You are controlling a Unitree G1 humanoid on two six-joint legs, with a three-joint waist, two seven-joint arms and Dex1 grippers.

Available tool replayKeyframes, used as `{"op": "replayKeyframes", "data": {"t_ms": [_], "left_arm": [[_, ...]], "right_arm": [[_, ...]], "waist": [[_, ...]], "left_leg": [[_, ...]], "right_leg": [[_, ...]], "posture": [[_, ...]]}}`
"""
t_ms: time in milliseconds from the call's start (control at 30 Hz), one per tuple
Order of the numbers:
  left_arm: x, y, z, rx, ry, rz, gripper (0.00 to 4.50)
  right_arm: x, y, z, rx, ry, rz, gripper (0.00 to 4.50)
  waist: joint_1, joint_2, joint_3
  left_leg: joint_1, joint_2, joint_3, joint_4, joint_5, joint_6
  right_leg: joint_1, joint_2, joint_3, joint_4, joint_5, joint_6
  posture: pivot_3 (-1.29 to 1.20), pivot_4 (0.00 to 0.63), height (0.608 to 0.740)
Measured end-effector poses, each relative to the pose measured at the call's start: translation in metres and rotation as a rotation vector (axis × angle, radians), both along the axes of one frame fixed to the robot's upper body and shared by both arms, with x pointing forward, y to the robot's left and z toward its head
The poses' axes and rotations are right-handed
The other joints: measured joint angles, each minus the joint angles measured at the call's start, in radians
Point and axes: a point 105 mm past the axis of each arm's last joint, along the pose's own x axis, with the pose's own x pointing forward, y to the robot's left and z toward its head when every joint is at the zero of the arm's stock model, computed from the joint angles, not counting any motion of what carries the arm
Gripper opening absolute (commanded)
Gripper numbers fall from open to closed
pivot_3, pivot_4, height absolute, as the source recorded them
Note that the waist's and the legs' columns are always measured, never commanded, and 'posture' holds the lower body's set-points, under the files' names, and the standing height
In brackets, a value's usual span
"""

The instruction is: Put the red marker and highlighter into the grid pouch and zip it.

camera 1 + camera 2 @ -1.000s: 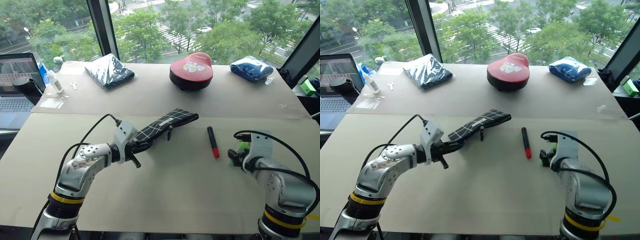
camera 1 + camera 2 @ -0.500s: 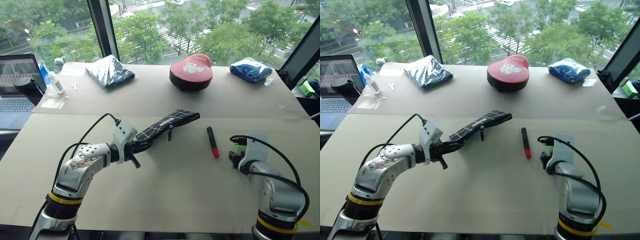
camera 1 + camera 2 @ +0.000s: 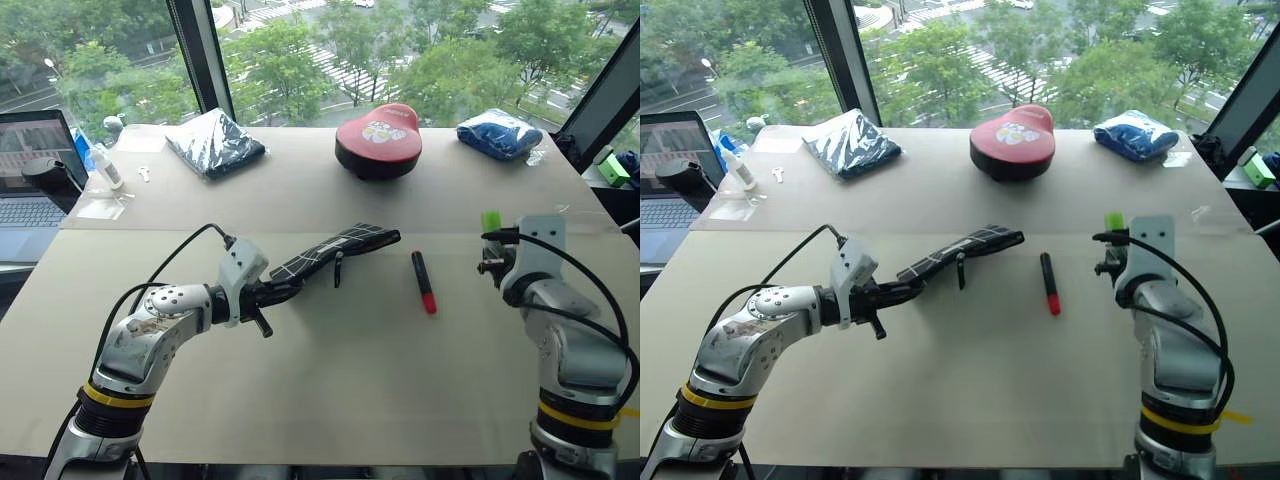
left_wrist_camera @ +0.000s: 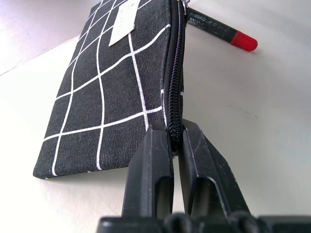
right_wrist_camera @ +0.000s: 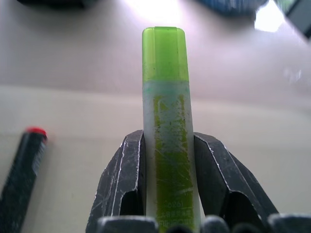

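Observation:
The grid pouch [image 3: 338, 248], black with white lines, stretches across the table's middle. My left gripper [image 4: 176, 130] is shut on the near end of its zipper edge [image 4: 176, 73]. The red marker [image 3: 424, 282] lies flat on the table just right of the pouch's far end, red half toward me. My right gripper [image 5: 167, 138] is shut on the highlighter [image 5: 166, 111] and holds it above the table at the right. The highlighter's green cap [image 3: 490, 220] sticks out past the fingers, away from me.
Along the back of the table sit a dark blue wrapped bundle [image 3: 215, 143], a red dome case [image 3: 380, 140] and a blue bundle [image 3: 500, 135]. A laptop [image 3: 30, 165] and a small bottle [image 3: 103, 165] stand at the far left.
My right gripper has shut on the highlighter and lifted it off the table, the wrist turning level. The left gripper and pouch have stayed put.

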Motion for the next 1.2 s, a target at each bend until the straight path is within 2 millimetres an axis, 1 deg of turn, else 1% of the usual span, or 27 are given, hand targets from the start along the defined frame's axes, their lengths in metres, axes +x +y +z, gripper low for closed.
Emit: {"op": "replayKeyframes", "data": {"t_ms": [33,67,133,167,233,300,367,467,633,733,900,1033,1100,1200], "left_arm": [[0.000,-0.001,0.001,-0.002,-0.002,-0.004,0.00],[0.000,-0.001,0.002,-0.003,-0.004,-0.007,0.00],[0.000,-0.001,0.002,-0.004,-0.003,-0.008,0.00],[0.000,-0.001,0.002,-0.004,-0.003,-0.009,0.00],[0.000,-0.002,0.001,-0.005,-0.001,-0.009,0.00],[-0.001,-0.003,0.001,-0.004,0.002,-0.014,0.00],[-0.001,-0.003,0.000,-0.003,0.003,-0.017,0.00],[-0.001,-0.003,0.000,-0.003,0.004,-0.018,0.00],[-0.001,-0.004,-0.001,-0.001,0.006,-0.022,0.00],[-0.001,-0.004,-0.001,-0.001,0.006,-0.022,0.00],[-0.001,-0.005,-0.001,0.000,0.006,-0.024,0.00],[-0.001,-0.005,0.000,0.000,0.005,-0.024,0.00],[-0.001,-0.005,0.000,0.000,0.003,-0.025,0.00],[-0.001,-0.006,0.001,0.001,0.001,-0.028,0.00]], "right_arm": [[-0.005,0.016,0.006,-0.116,-0.038,0.108,1.03],[-0.012,0.031,0.004,-0.260,-0.053,0.222,1.03],[-0.022,0.049,-0.014,-0.474,-0.032,0.388,1.03],[-0.025,0.054,-0.024,-0.559,-0.015,0.456,1.03],[-0.027,0.060,-0.039,-0.675,-0.005,0.549,1.03],[-0.023,0.062,-0.042,-0.734,-0.021,0.579,1.03],[-0.017,0.061,-0.039,-0.779,-0.052,0.584,1.03],[-0.010,0.062,-0.033,-0.801,-0.087,0.582,1.03],[-0.005,0.065,-0.035,-0.809,-0.088,0.597,1.03],[-0.003,0.061,-0.039,-0.833,-0.068,0.596,1.03],[0.004,0.049,-0.047,-0.883,-0.033,0.555,1.03],[0.011,0.036,-0.048,-0.910,-0.010,0.513,1.03],[0.013,0.034,-0.048,-0.913,-0.006,0.505,1.03],[0.016,0.039,-0.044,-0.884,-0.019,0.503,1.03]], "waist": [[-0.001,0.000,0.000],[-0.001,0.000,0.000],[0.000,-0.002,0.001],[0.000,-0.002,0.001],[0.000,-0.005,0.003],[0.000,-0.006,0.004],[0.001,-0.006,0.004],[0.003,-0.006,0.004],[0.005,-0.007,0.004],[0.010,-0.007,0.004],[0.013,-0.007,0.004],[0.013,-0.007,0.004],[0.013,-0.007,0.004],[0.012,-0.007,0.004]], "left_leg": [[0.000,0.001,-0.001,0.000,0.000,0.000],[0.000,0.001,-0.001,0.000,0.000,0.000],[0.000,0.000,0.000,0.001,0.000,0.000],[-0.001,0.000,0.001,0.001,-0.001,0.001],[-0.001,0.000,0.002,0.003,-0.001,0.002],[-0.001,0.000,0.002,0.004,-0.001,0.002],[-0.001,0.000,0.002,0.003,-0.001,0.001],[-0.001,0.000,0.002,0.003,-0.001,0.001],[-0.002,0.000,0.001,0.003,-0.001,0.001],[-0.002,0.000,0.001,0.003,-0.001,0.001],[-0.002,0.000,0.001,0.003,-0.001,0.001],[-0.002,0.000,0.002,0.003,-0.001,0.001],[-0.002,0.000,0.001,0.003,-0.001,0.001],[-0.002,0.000,0.002,0.003,-0.001,0.001]], "right_leg": [[0.001,0.001,-0.001,-0.001,0.000,0.000],[0.001,0.000,-0.001,-0.002,0.000,0.000],[0.002,-0.001,0.000,-0.003,0.000,0.000],[0.002,-0.001,0.000,-0.003,0.000,0.001],[0.002,-0.002,0.001,-0.003,0.001,0.002],[0.002,-0.002,0.002,-0.003,0.001,0.002],[0.002,-0.002,0.002,-0.003,0.001,0.002],[0.001,-0.002,0.002,-0.003,0.001,0.002],[0.000,-0.003,0.002,-0.003,0.001,0.002],[0.000,-0.003,0.002,-0.003,0.001,0.002],[0.000,-0.003,0.002,-0.003,0.002,0.002],[0.000,-0.003,0.002,-0.003,0.002,0.002],[0.000,-0.003,0.002,-0.003,0.002,0.002],[0.000,-0.003,0.003,-0.002,0.002,0.002]], "posture": [[0.00,0.150,0.740],[0.00,0.150,0.740],[0.00,0.150,0.740],[0.00,0.150,0.740],[0.00,0.150,0.740],[0.00,0.150,0.740],[0.00,0.150,0.740],[0.00,0.150,0.740],[0.00,0.150,0.740],[0.00,0.150,0.740],[0.00,0.150,0.740],[0.00,0.150,0.740],[0.00,0.150,0.740],[0.00,0.150,0.740]]}}
